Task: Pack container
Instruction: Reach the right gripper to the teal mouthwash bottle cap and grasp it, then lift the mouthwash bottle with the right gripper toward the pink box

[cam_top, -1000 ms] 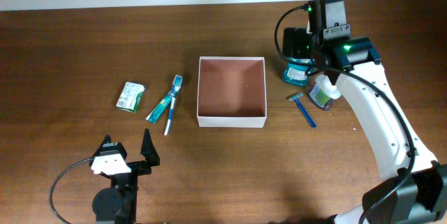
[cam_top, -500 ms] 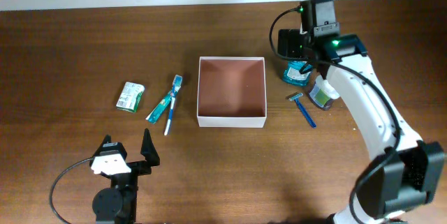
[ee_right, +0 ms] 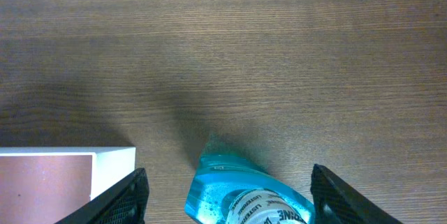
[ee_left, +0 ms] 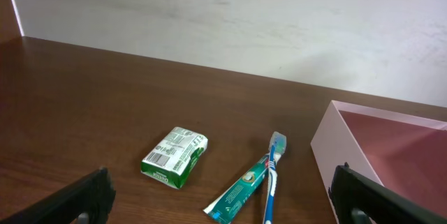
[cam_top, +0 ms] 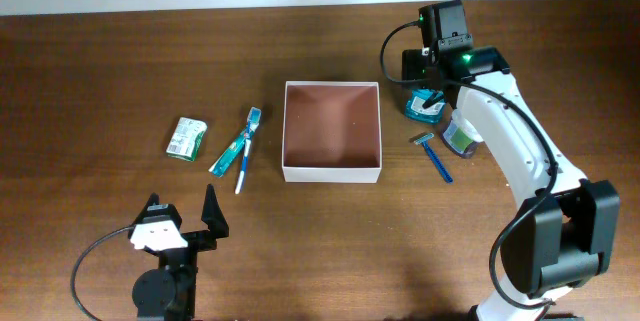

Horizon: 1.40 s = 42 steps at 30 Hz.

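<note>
Looking at the box (cam_top: 332,173) mid-table, 8 o'clock of the right gripper (ee_right: 225,197) — partly open, straddling a bottle (ee_right: 241,185), gripping nothing. Guessing light, flimsy card — pinch a wall rim.

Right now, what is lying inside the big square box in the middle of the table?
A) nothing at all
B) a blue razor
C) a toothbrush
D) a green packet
A: in the overhead view the container shows only its bare reddish-brown floor. The toothbrush and the green packet lie outside it to the left, and the razor lies outside to the right.
</note>
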Available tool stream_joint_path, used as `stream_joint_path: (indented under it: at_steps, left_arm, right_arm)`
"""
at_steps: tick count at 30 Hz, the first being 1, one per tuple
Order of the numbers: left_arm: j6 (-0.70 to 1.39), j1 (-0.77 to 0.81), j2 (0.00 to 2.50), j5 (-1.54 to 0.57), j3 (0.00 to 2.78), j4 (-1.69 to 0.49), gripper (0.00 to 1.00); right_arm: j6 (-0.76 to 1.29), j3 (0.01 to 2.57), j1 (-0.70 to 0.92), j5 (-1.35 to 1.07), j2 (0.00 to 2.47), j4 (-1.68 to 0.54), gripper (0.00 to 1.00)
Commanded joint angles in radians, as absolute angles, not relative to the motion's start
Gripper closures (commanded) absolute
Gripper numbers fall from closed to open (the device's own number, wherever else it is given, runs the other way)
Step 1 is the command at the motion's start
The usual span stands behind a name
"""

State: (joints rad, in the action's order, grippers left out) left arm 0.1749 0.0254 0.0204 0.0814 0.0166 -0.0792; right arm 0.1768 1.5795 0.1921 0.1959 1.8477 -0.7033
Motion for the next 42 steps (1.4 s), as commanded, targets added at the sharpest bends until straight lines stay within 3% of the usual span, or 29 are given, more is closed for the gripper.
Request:
stream_joint_path:
  at_steps: [1,12,17,23,29,42]
  left_arm:
    - [0.155,0.022,0.012,0.071,0.009,-0.076,0.01]
    - [0.155,0.022,0.012,0.071,0.009,-0.076,0.01]
    - [0.155,0.022,0.012,0.071,0.009,-0.076,0.01]
    - [0.155,0.022,0.012,0.071,0.009,-0.076,0.01]
    - [0.155,0.022,0.012,0.071,0.009,-0.076,0.01]
    - [0.155,0.022,0.013,0.071,0.009,-0.076,0.01]
  right_arm:
    - [0.174,1.588,0.183,0.207,1.858,-0.715,0.35]
    - [0.22,1.588,0.148,0.236,1.858,-0.768,0.36]
    - [0.22,1.588,0.149,0.236,1.858,-0.768,0.56]
    - [0.22,1.588,0.15,0.231,1.858,-0.771,0.64]
    - [0.239,1.588,0.15,0.21,1.858,-0.771,0.8]
    - [0.241,1.635,0.15,0.211,1.845,-0.779,0.85]
